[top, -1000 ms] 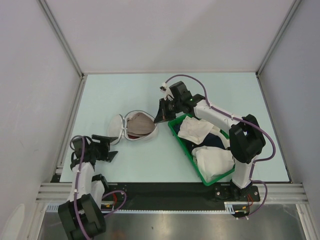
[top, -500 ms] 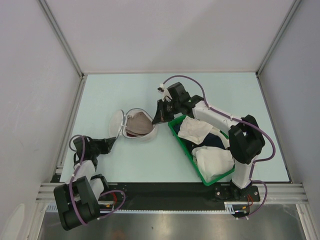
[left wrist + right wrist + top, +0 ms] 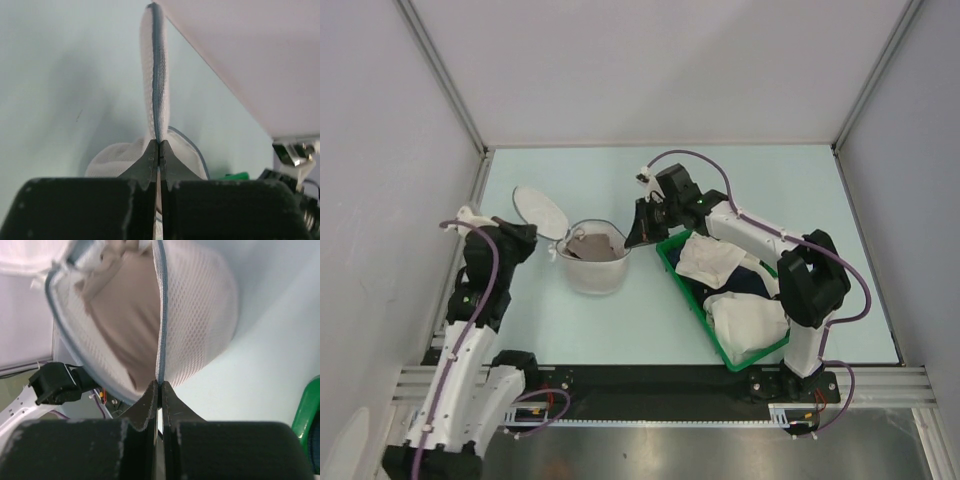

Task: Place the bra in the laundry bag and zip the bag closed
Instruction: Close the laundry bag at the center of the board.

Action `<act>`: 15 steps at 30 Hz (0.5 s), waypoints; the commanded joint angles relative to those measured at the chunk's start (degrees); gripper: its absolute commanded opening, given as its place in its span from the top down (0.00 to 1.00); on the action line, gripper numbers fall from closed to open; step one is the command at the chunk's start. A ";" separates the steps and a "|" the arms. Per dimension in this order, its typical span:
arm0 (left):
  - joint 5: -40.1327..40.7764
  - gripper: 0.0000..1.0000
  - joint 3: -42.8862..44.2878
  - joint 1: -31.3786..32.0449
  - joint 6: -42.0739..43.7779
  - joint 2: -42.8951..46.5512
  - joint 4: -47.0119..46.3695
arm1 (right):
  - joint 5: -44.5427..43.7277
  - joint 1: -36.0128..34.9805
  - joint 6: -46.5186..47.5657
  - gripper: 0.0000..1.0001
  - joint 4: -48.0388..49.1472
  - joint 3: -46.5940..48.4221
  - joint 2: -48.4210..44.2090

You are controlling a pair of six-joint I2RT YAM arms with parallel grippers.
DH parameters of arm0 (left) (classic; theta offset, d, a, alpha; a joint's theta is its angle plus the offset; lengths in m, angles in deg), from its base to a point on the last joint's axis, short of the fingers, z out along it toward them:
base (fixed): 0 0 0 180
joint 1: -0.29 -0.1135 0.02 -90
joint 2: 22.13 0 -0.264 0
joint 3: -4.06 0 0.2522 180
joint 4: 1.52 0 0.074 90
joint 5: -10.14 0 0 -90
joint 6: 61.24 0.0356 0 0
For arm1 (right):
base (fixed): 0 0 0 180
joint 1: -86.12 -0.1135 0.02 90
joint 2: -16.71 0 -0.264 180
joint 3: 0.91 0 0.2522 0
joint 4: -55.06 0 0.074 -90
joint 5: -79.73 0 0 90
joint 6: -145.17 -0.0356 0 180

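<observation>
Peeking from laundry bag (image 3: 592,278), half-hidden bra (image 3: 596,247)

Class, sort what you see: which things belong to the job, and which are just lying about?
Job: bra, bag, left end effector, right end effector (both pinching the bag's rim).
Lying about: green basket, white garments, navy garment.

Tabletop (image 3: 770,180): pale mint, matte, evenly lit, soft shadows only. Plain grey-white panels: back wall (image 3: 660,70) at 12 o'clock, left wall (image 3: 380,200) at 9, right wall (image 3: 920,220) at 3. Aluminium corner posts at 11 (image 3: 442,75) and 1 (image 3: 877,75). Aluminium rail (image 3: 420,382) at 6.
</observation>
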 commanded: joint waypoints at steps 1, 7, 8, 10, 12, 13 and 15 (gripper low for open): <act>26.83 1.00 6.03 16.74 13.92 -3.04 8.08 | 0.85 1.91 -2.22 0.98 3.60 1.03 -1.34; 54.20 1.00 10.77 42.05 20.44 -11.31 11.76 | 3.32 3.41 -3.02 0.99 4.40 3.05 1.29; 56.54 1.00 11.39 46.78 20.96 -14.10 13.25 | 3.40 3.67 -3.02 0.99 4.49 3.14 1.64; 61.89 1.00 13.93 50.68 21.23 -17.19 15.28 | 3.67 3.93 -2.85 0.98 4.57 3.49 2.26; 65.51 1.00 15.87 56.56 21.67 -22.81 18.35 | 4.02 4.37 -2.76 0.98 4.40 3.49 3.14; 68.49 1.00 17.79 58.41 22.02 -25.01 19.50 | 4.02 4.55 -2.76 0.99 4.49 3.49 3.49; 70.35 1.00 19.39 62.90 21.67 -30.70 22.93 | 4.11 4.90 -2.41 0.99 4.57 3.49 4.11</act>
